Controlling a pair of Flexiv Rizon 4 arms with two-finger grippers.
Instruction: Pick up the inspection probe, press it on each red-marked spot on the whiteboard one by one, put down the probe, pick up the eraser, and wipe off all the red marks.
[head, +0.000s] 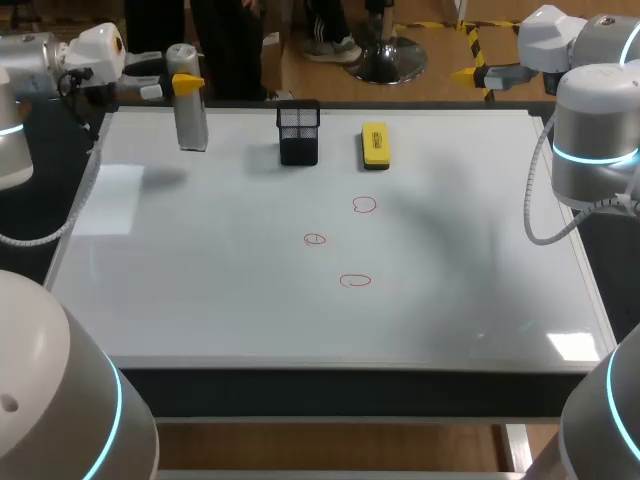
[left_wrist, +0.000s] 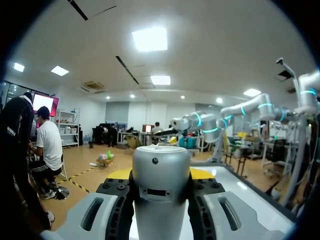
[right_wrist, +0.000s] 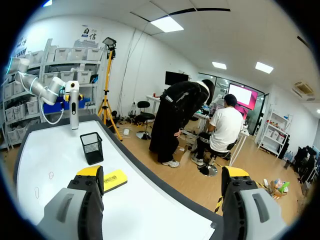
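While your left gripper (head: 186, 83) pinches the probe (head: 190, 122) upright at 10 o'clock over the board (head: 200, 290), your right gripper (right_wrist: 162, 175) hangs spread wide at 2 o'clock; eraser (head: 374, 145) sits at 12, red marks (head: 315, 239) mid-board.

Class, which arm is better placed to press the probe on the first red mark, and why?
Left. The left gripper holds the probe upright over the whiteboard, far left; the right gripper is open and empty beyond its far edge.

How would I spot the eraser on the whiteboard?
Look along the far edge of the large white whiteboard. Right of the black mesh cup lies a flat yellow rectangular eraser, the only yellow thing lying on the board.
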